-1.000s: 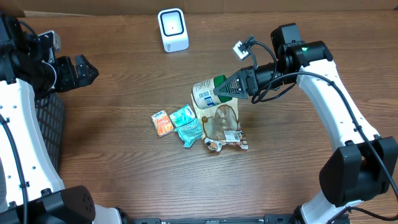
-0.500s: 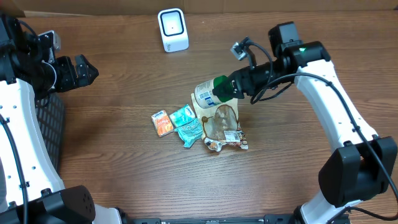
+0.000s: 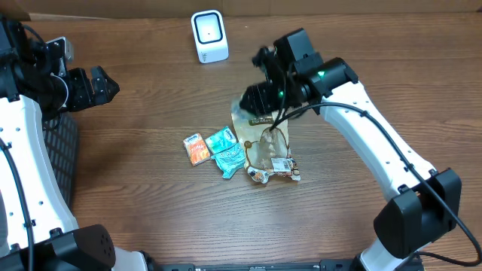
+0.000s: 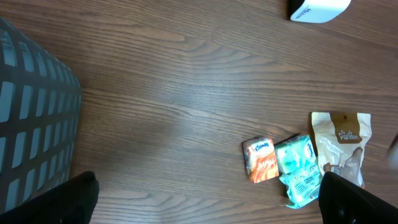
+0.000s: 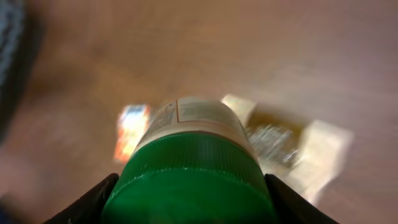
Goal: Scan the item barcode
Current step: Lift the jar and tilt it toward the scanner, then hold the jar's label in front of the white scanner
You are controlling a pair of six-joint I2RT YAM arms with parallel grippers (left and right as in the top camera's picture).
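Above the middle of the table, over the pile: right gripper (image 3: pixel 257 98) pinching a jar (image 5: pixel 200 117) by its green lid (image 5: pixel 189 177), one finger on either side, lid toward the wrist camera, label end pointing away and down at the wood. Much blur in the wrist view. From overhead, jar mostly hidden under the wrist. Just below and slightly nearer: a brown pouch (image 3: pixel 267 143), with a teal pack (image 3: pixel 226 148) and an orange pack (image 3: pixel 196 148) to its left, all lying flat. Farther off, at the far edge and left of the jar: the white scanner (image 3: pixel 208 35), well apart from the gripper. At the far left: left gripper (image 3: pixel 104 83) spread wide, holding nothing, just above a dark basket (image 3: pixel 64 143).

Step in hand, by judgement: carrying the jar toward the scanner, barcode not yet presented. Next move: travel left and far until in front of the scanner window, then a roll of the wrist to bring the label's barcode to face it. Barcode's place on the label not readable here, so probably some turning to find it. Firm squeeze needed throughout, given the risk of slipping on a round lid.
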